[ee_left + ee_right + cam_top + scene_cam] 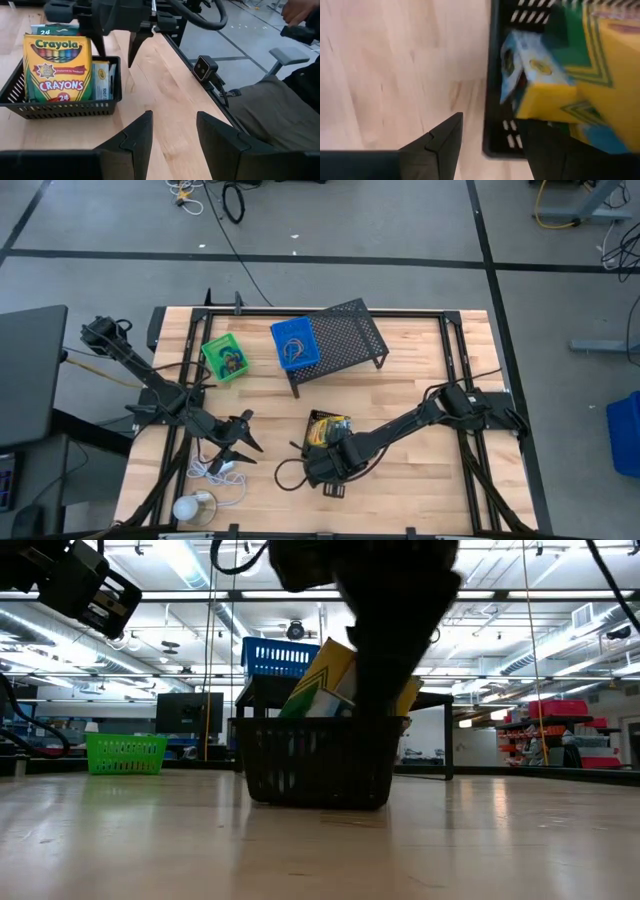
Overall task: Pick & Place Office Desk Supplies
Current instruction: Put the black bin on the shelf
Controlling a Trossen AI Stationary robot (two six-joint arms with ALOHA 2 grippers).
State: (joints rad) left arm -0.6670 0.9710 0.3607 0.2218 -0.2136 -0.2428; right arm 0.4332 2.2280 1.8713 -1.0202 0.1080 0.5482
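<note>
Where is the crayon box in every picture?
High: crayon box in black tray, table middle.
Low: centre, sticking out of tray, box.
Left wrist: upper left, upright.
Right wrist: right side, tilted.
Shared landmark: the black tray.

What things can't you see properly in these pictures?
- Black tray: in the low view the right hand's dark arm covers part of the crayon box standing inside.
- Green tray and blue tray: in the high view their contents are too small to name.
- Right wrist view: the crayon box is blurred and cut off by the edge.
- Left hand: open, holding nothing.
</note>
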